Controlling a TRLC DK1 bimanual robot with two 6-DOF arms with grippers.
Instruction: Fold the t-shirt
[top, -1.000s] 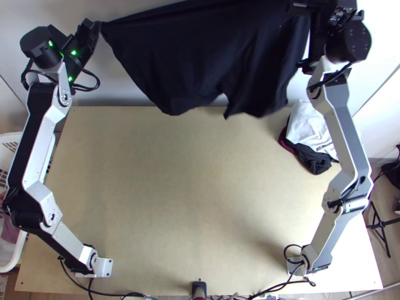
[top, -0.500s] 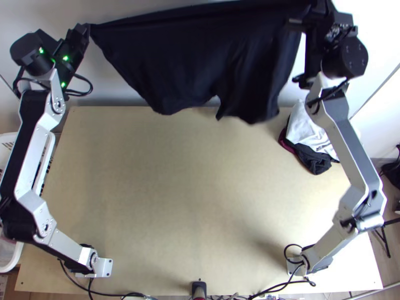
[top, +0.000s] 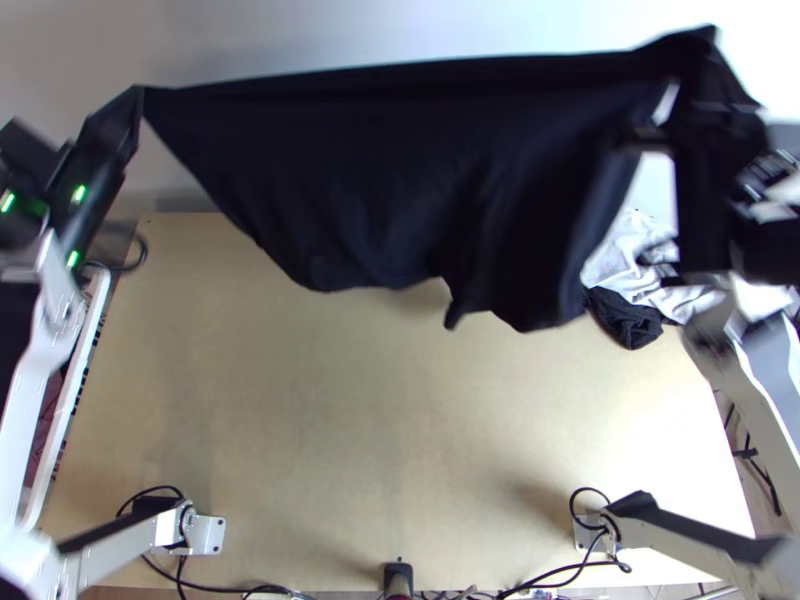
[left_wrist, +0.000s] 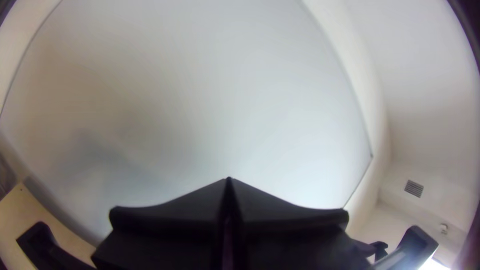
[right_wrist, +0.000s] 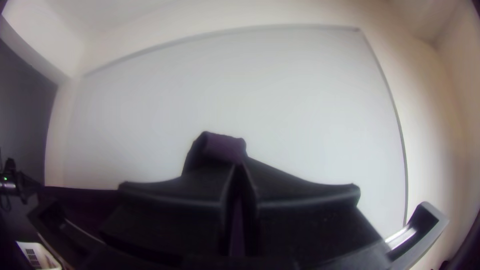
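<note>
Aloft, one dark t-shirt is hanging stretched across the upper frame, its uneven lower edge overlapping the view of the table; left gripper, upper left, is pinching one corner; right gripper, upper right, is clamping the opposite end, cloth protruding past the tips; white cloth and dark cloth are lying bunched together, right; white basket is standing at left.

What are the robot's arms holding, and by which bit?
A black t-shirt. The left end effector grips one end of its stretched top edge; the right end effector grips it near the other end. Whether that's hem or shoulder, I can't tell.
</note>
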